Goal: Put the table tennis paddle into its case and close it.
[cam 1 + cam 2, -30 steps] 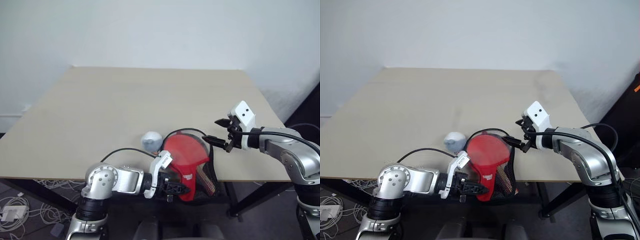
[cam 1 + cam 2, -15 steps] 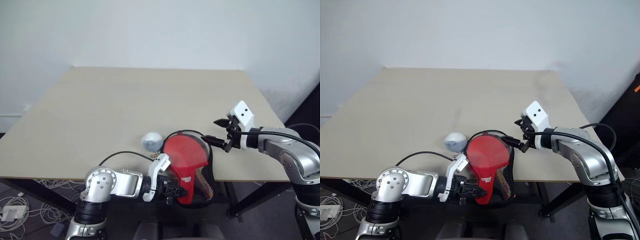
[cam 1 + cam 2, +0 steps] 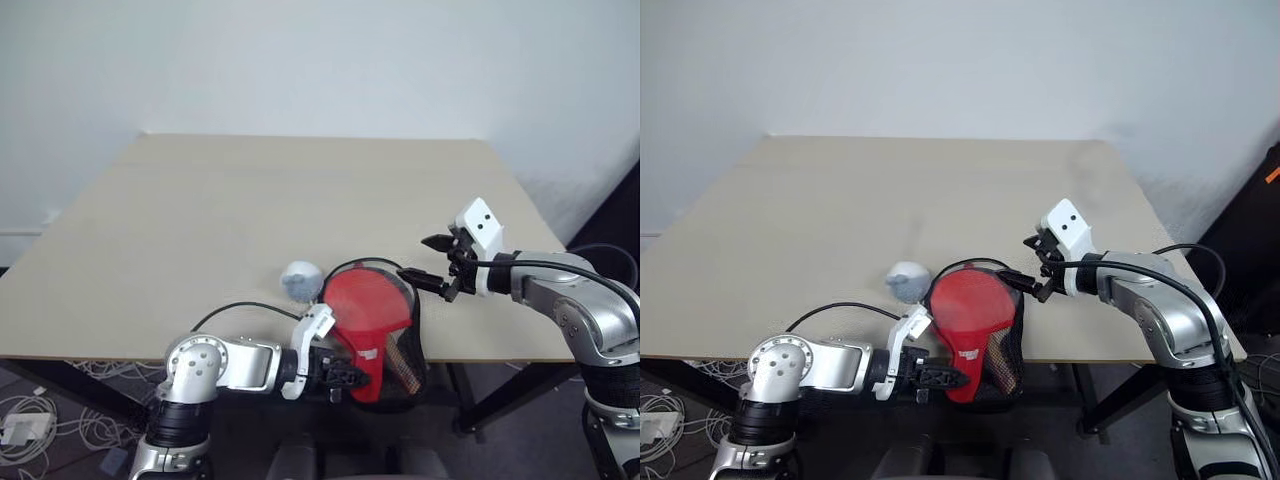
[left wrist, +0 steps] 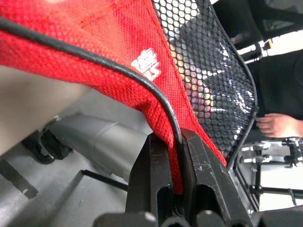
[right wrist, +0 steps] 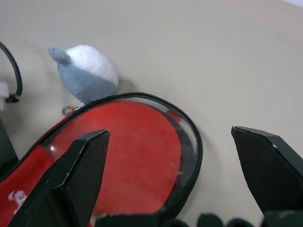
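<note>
The black-trimmed soft zip case (image 3: 375,330) overhangs the tan table's (image 3: 200,230) near edge; the pale round ball (image 3: 299,281) is set at its ten o'clock.

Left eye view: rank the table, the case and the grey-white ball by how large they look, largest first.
1. table, by far the largest.
2. case, hanging over the table's near edge.
3. grey-white ball, smallest, beside the case.

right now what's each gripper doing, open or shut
Left gripper: shut on the case, pinching its red fabric edge.
Right gripper: open, holding nothing, above the case's round end.
</note>
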Tool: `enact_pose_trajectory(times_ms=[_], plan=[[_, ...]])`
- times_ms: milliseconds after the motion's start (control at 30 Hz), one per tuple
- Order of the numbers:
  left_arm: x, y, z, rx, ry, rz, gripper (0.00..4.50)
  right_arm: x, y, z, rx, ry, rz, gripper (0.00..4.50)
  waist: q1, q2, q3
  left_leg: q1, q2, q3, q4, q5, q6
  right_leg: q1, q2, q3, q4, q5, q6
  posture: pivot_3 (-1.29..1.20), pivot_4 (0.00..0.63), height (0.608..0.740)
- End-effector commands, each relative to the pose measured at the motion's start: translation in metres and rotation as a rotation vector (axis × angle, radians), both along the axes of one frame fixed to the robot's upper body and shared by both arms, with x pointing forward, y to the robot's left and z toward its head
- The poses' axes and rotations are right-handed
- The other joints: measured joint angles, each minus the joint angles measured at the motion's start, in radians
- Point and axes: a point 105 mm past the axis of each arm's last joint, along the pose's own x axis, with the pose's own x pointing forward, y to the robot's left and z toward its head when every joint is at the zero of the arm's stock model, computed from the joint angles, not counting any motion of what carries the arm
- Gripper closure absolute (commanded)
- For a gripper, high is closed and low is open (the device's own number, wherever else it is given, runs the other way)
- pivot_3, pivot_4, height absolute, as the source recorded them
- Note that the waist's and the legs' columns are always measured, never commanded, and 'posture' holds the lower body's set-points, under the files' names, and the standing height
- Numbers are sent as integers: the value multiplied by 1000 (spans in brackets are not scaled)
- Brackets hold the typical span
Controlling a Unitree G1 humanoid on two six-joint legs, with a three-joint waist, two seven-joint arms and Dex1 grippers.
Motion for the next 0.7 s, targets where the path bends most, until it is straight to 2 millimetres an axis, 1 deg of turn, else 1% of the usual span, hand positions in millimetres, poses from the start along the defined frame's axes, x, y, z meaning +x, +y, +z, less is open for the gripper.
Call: enact_pose_trajectory(times_ms=[33,167,567,633,667,700], plan=[[0,2,12,-40,-29,2,4467,5,2,14,8,-66,-1,0,0,0,0,0,0,0,0,0,0,0,0,0,0,0,0,0,0,740],[-1,-1,14,-58,-35,9,4467,6,6,14,14,-70,6,0,1,0,0,0,0,0,0,0,0,0,0,0,0,0,0,0,0,740],[-1,-7,12,-50,-45,14,4467,8,7,14,15,-70,12,0,0,0,0,0,0,0,0,0,0,0,0,0,0,0,0,0,0,740],[-2,-9,12,-56,-42,11,3901,7,7,14,14,-70,11,0,1,0,0,0,0,0,0,0,0,0,0,0,0,0,0,0,0,740],[-2,-9,12,-56,-40,9,3688,7,7,14,14,-70,10,0,1,0,0,0,0,0,0,0,0,0,0,0,0,0,0,0,0,740],[-2,-9,12,-58,-38,6,3318,7,7,14,13,-69,9,0,0,0,0,0,0,0,0,0,0,0,0,0,0,0,0,0,0,740]])
